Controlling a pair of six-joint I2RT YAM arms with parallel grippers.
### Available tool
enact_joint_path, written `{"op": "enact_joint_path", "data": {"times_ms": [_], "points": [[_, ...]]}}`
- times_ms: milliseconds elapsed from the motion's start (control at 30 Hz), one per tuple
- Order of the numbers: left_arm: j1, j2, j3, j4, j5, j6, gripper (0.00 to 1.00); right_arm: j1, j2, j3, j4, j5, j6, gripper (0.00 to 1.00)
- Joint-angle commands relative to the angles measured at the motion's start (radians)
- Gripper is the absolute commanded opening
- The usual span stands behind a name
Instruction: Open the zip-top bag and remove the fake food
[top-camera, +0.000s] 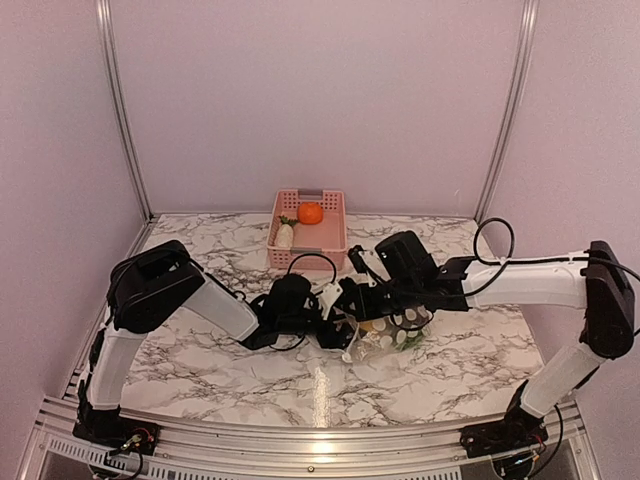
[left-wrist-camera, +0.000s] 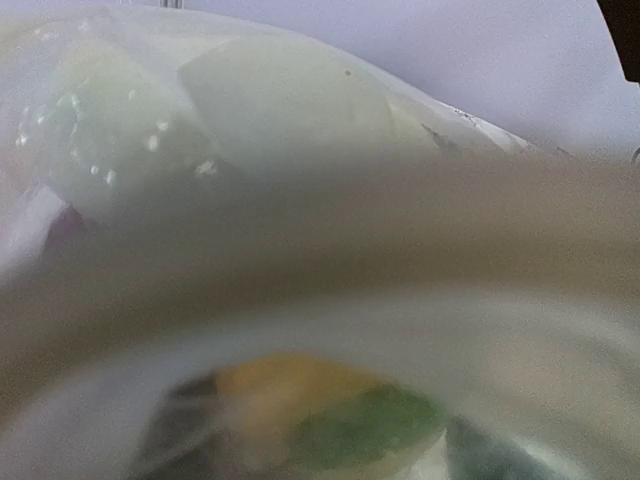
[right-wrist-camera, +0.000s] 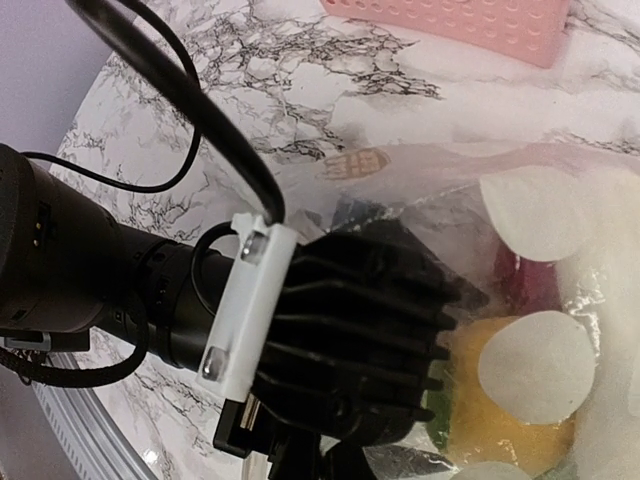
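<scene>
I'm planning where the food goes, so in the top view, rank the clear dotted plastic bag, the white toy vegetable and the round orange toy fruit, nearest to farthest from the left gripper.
1. Clear dotted plastic bag: at the left gripper, to its right.
2. White toy vegetable: front left of the pink plastic basket.
3. Round orange toy fruit: back of that basket.

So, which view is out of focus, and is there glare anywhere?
Left wrist view: badly blurred, the zip-top bag close to the lens, the fake food only yellow and green smears. Right wrist view: sharp. Top external view: sharp, with a bright glare streak on the table.
</scene>
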Motion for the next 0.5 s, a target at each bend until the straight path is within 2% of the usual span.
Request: {"op": "enact_joint_path", "data": {"times_ms": [0, 167, 467], "points": [[-0.017, 0.022, -0.009, 0.011, -0.01, 0.016, 0.77, -0.009, -0.076, -0.027, 0.016, 0.068, 0.017, 0.0], [-0.015, -0.025, -0.09, 0.098, -0.031, -0.001, 0.64, -0.033, -0.118, -0.075, 0.012, 0.094, 0.029, 0.0], [-0.015, -0.185, -0.249, 0.151, -0.089, -0.012, 0.55, -0.049, -0.13, -0.101, 0.023, 0.083, 0.02, 0.0]]}}
